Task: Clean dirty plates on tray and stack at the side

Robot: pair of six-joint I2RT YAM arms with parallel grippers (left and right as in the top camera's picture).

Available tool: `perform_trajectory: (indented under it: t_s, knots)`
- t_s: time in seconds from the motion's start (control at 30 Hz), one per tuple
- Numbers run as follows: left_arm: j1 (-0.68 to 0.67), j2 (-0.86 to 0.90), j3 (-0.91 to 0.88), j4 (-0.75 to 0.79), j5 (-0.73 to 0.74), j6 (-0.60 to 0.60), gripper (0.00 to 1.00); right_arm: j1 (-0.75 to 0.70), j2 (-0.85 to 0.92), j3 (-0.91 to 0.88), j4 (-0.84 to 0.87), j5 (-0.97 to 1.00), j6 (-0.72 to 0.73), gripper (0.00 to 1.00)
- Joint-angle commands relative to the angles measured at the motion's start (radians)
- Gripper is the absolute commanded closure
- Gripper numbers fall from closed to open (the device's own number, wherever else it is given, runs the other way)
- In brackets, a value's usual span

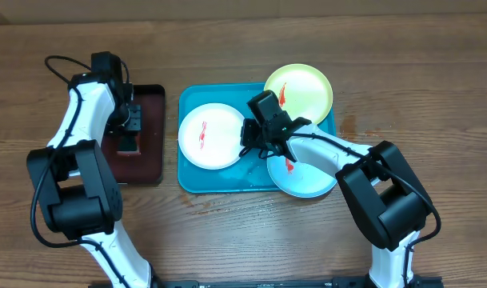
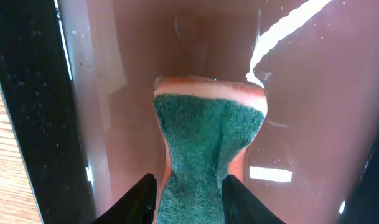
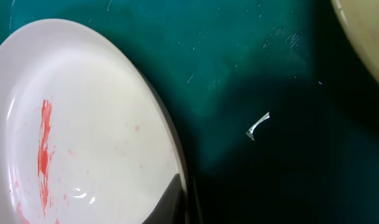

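Note:
The turquoise tray [image 1: 219, 181] holds three plates, each with a red smear. The white plate [image 1: 205, 136] lies at its left. The pale green plate [image 1: 303, 90] overlaps the far right corner. The pale blue plate [image 1: 309, 179] overlaps the near right corner, partly under my right arm. My right gripper [image 1: 252, 138] is at the white plate's right rim. In the right wrist view one finger [image 3: 184, 202] lies on the white plate [image 3: 83, 124] just inside its rim, and the other is dark just outside it. My left gripper [image 1: 131, 130] is over the black tray.
The black tray with dark red inside [image 1: 153, 164] stands left of the turquoise tray. In the left wrist view my left jaws [image 2: 189, 199] squeeze a green sponge with an orange base [image 2: 208, 130] over the wet red floor [image 2: 313, 93]. Bare wooden table lies all around.

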Motion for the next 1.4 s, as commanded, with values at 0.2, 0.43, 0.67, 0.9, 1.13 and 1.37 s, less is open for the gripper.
perform_trajectory:
  t_s: [0.2,0.43,0.67,0.9,1.13,1.37]
  knots:
    - [0.012,0.01,-0.01,0.024,0.069,0.062,0.65,0.001,0.033,0.014,-0.006,0.003,0.008,0.95]
    - [0.027,0.01,-0.011,0.036,0.051,0.061,0.87,0.001,0.033,0.014,-0.006,0.003,0.008,0.95]
    - [0.027,0.01,-0.011,0.034,0.06,0.061,0.77,0.001,0.033,0.014,-0.006,0.004,0.008,0.95]
    - [0.028,0.01,-0.013,0.018,0.066,0.061,0.7,0.001,0.033,0.014,-0.005,0.008,0.008,0.95]
    - [0.028,0.01,-0.047,0.033,0.084,0.061,0.71,0.001,0.033,0.014,-0.006,0.008,0.008,0.95]
    - [0.028,0.01,-0.083,0.069,0.084,0.061,0.7,0.001,0.033,0.014,-0.006,0.008,0.008,0.95]
